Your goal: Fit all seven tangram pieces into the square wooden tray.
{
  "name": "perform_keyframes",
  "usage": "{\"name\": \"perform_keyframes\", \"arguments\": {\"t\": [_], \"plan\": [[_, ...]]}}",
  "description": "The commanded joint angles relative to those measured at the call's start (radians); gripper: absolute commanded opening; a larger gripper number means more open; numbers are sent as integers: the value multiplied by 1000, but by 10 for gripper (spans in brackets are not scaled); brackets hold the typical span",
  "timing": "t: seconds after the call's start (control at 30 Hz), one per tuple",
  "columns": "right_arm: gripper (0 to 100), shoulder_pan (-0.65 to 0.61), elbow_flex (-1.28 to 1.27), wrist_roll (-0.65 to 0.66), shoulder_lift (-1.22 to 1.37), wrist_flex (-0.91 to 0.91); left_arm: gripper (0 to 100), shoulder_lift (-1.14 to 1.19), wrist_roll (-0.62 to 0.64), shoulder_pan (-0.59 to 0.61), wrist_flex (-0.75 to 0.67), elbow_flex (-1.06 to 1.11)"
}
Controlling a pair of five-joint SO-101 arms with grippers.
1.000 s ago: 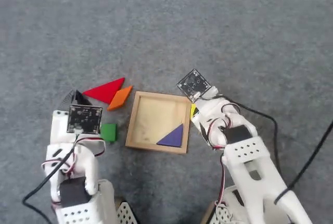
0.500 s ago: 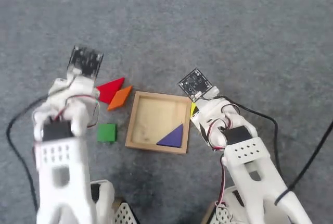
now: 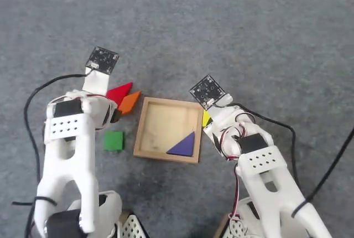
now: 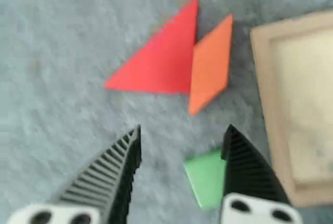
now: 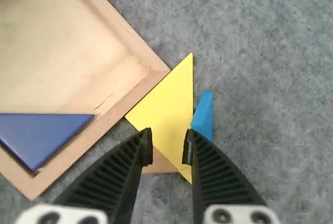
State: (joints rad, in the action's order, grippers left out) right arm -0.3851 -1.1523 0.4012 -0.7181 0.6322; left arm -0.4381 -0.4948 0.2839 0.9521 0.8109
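- The left gripper (image 4: 183, 134) is hanging with its jaws wide apart over the carpet, between the green square (image 4: 205, 178) and the red triangle (image 4: 161, 62); the orange parallelogram (image 4: 210, 70) is lying edge to edge against the red one, so a descent on either is risking catching both and dragging the neighbour askew.
- The right gripper (image 5: 167, 135) is hovering with its jaws only a narrow gap apart over the yellow triangle (image 5: 166, 101); that piece is resting against the outer corner of the wooden tray (image 5: 136, 60), so closing there is likely to be levering it up on the rim or nudging the tray itself.
- A small blue piece (image 5: 203, 113) is sitting tucked against one edge of the yellow triangle; a jaw coming down is in danger of pinning it or flicking it away.
- Inside the tray the purple-blue triangle (image 3: 183, 145) is sitting in one corner; any shove to the tray is threatening to knock it off its fit.
- The flat pieces on soft carpet are offering little edge to grip; slips are looking probable to me.
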Motion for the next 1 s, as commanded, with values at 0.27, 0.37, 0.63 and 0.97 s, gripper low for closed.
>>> {"name": "perform_keyframes", "arguments": {"t": [0.27, 0.37, 0.63, 0.97], "plan": [[105, -15, 60, -6, -42, 12, 246, 2, -463, -6, -133, -59], [105, -15, 60, -6, -42, 12, 246, 44, -511, -6, -137, -71], [105, -15, 60, -5, -42, 12, 244, 384, -344, -26, -107, -269], [105, -15, 60, -5, -42, 12, 243, 502, 287, 31, 107, -495]]}}
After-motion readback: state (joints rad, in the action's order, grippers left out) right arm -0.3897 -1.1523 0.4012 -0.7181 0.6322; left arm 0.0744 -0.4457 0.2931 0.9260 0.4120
